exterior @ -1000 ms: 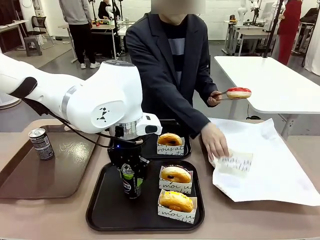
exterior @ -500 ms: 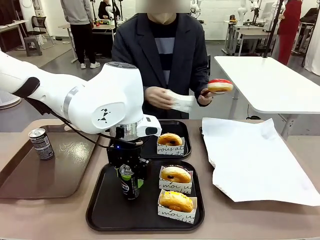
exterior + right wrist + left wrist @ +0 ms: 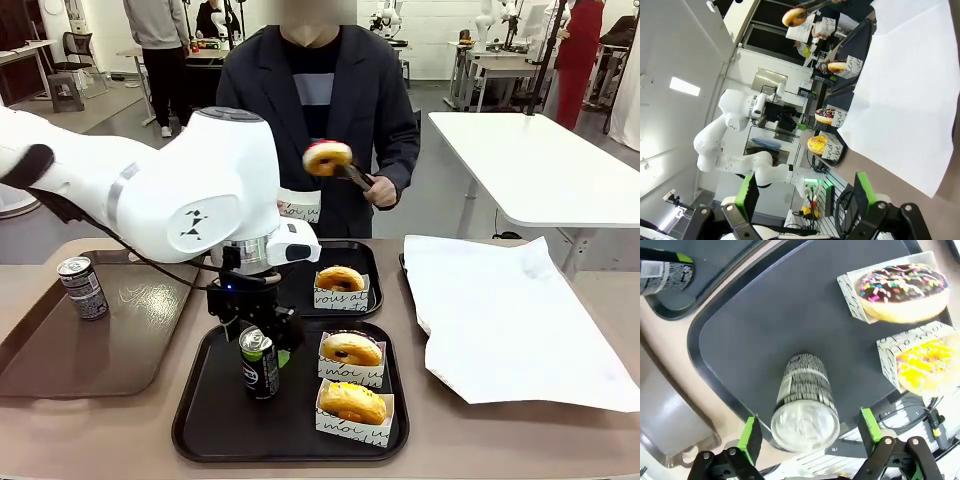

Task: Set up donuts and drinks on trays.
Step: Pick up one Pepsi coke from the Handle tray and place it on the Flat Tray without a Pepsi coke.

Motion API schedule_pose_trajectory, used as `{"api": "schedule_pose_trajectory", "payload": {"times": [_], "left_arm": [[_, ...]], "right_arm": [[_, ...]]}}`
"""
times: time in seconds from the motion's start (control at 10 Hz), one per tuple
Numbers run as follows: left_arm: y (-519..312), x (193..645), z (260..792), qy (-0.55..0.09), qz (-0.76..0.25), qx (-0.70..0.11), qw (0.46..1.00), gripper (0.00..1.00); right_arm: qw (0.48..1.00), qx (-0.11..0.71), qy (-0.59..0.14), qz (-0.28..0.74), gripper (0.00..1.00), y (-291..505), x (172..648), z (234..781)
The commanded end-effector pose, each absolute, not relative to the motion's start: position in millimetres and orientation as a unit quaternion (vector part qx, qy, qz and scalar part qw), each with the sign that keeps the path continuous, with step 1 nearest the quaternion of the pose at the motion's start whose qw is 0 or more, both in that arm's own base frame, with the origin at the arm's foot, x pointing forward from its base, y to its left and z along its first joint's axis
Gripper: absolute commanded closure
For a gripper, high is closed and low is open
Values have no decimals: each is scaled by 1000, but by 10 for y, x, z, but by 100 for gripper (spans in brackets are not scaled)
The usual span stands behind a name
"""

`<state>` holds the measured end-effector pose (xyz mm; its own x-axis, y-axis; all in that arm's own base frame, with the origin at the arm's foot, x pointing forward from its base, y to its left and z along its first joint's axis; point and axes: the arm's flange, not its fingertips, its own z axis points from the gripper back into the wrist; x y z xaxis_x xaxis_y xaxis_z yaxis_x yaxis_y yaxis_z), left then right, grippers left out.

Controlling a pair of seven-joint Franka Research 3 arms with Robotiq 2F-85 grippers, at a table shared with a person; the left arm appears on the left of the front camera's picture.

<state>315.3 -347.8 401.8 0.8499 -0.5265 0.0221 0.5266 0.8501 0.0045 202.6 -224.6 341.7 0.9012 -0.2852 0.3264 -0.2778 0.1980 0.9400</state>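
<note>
A slim black drink can stands upright on the near black tray. My left gripper hangs open just above it. In the left wrist view the can stands free between the spread green-padded fingers. On the same tray sit a chocolate sprinkled donut and a yellow-iced donut, each in a white paper box. The far black tray holds a boxed glazed donut. The person holds a red-iced donut in tongs and a white box. My right gripper is open and holds nothing.
A brown glossy tray at the left carries a second can. A large white paper sheet covers the table's right side. The person stands at the far edge, behind the trays.
My left gripper has opened and lifted off the can, which stays upright on the near tray. The person has picked up a white box and swung the red-iced donut toward the middle.
</note>
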Motion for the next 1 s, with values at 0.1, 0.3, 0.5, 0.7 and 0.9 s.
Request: {"api": "schedule_pose_trajectory", "payload": {"times": [0.1, 0.3, 0.5, 0.7, 0.9], "left_arm": [[-3226, 2557, 4183, -63, -268, 1, 961, 0], [-3009, 2347, 4241, -77, -263, 2, 962, 0], [-2765, 2281, 4270, -92, -248, -25, 964, 0], [-2616, 2283, 4290, -101, -226, -50, 968, 0], [-2824, 2398, 4465, -94, -236, -22, 967, 0]], "right_arm": [[738, 635, -228, 3, 0, -2237, 2008, 3419], [738, 635, -228, 3, 0, -2237, 2008, 3419], [738, 635, -228, 3, 0, -2237, 2008, 3419], [738, 635, -228, 3, 0, -2237, 2008, 3419], [738, 635, -228, 3, 0, -2237, 2008, 3419]]}}
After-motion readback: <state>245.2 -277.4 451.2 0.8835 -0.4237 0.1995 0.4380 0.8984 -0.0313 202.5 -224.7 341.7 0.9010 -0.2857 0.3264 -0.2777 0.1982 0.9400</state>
